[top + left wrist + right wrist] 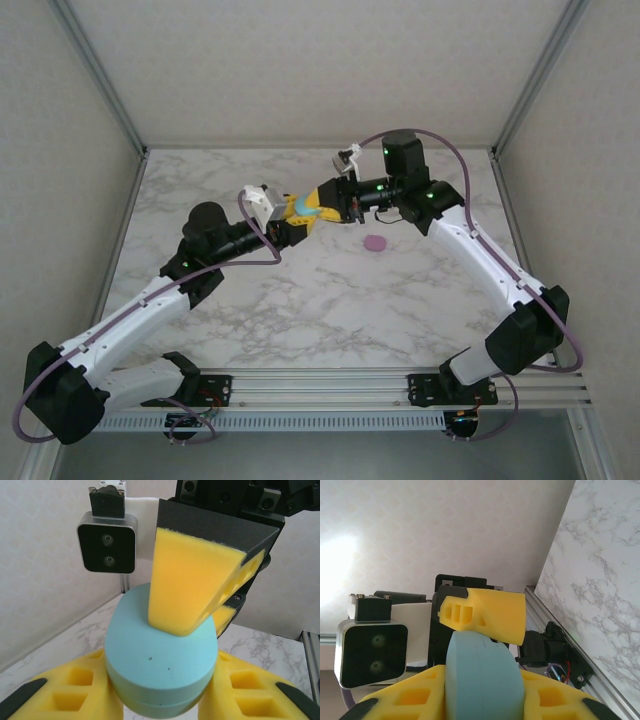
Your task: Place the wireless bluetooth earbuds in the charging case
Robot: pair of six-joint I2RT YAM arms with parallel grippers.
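Observation:
A closed teal charging case (300,208), pebble-shaped with a seam round its side, hangs above the table between both arms. In the left wrist view the case (160,660) sits squeezed between my left gripper's (160,692) yellow fingers (75,690), while a finger (195,587) of the right gripper lies on its top face. In the right wrist view the case (482,680) stands edge-on between my right gripper's (482,697) fingers (555,700), the left gripper's finger (485,612) crossing above it. The left gripper (288,224) and right gripper (320,204) meet at the case. The earbuds are hidden.
A small pinkish-purple rounded piece (375,243) lies on the marble table (300,300) just right of the grippers; I cannot tell what it is. Walls with metal posts enclose the table on three sides. A rail (330,385) runs along the near edge.

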